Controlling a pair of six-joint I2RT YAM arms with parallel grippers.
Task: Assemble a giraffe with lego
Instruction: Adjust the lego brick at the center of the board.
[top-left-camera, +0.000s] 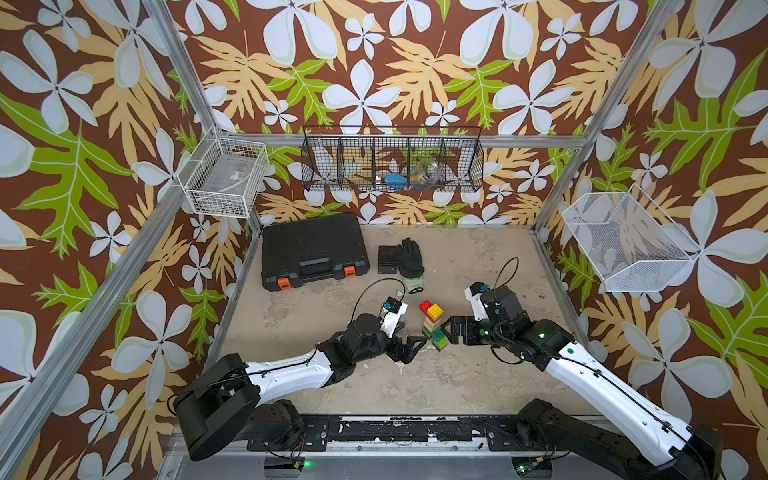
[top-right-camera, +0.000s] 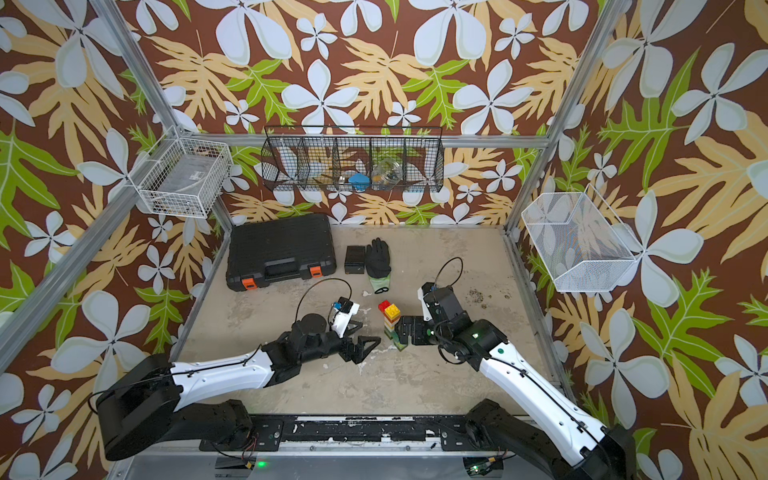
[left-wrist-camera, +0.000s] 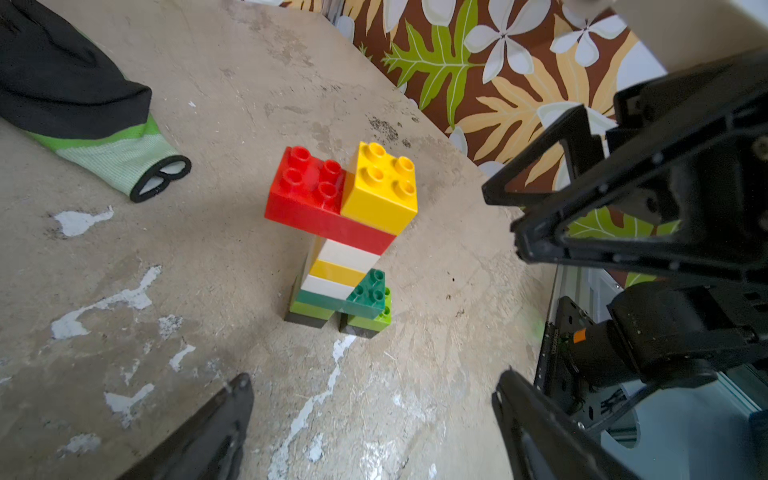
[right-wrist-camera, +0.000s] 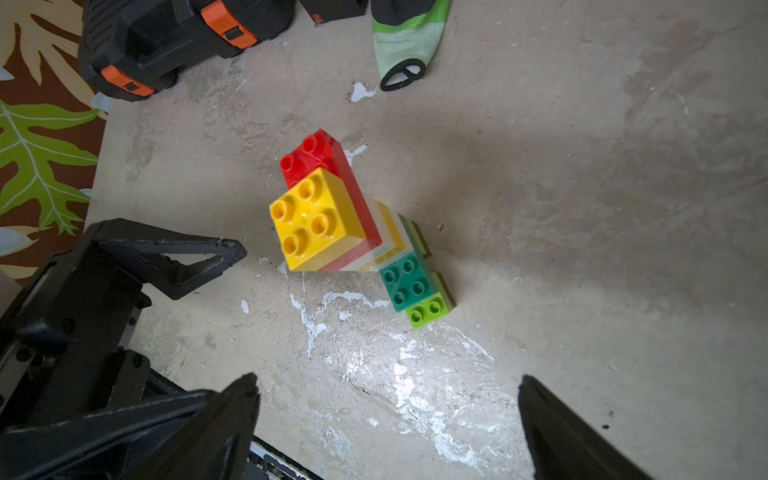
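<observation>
The lego giraffe (top-left-camera: 432, 324) (top-right-camera: 392, 322) stands upright on the table between my two arms. It has black and lime legs, a dark green body, a white-yellow neck, and a red brick topped by a yellow one (left-wrist-camera: 340, 216) (right-wrist-camera: 328, 220). My left gripper (top-left-camera: 409, 338) (top-right-camera: 365, 334) (left-wrist-camera: 374, 378) is open just left of it, with only bare table between its fingers. My right gripper (top-left-camera: 448, 330) (top-right-camera: 401, 330) (right-wrist-camera: 386, 380) is open close on the giraffe's right and holds nothing. Neither gripper touches the figure. The left gripper's finger (right-wrist-camera: 187, 257) shows in the right wrist view.
A black tool case (top-left-camera: 313, 249) lies at the back left. A small black box (top-left-camera: 388, 259) and a black-green glove (top-left-camera: 411, 262) lie behind the giraffe. Wire baskets (top-left-camera: 392, 160) hang on the back and side walls.
</observation>
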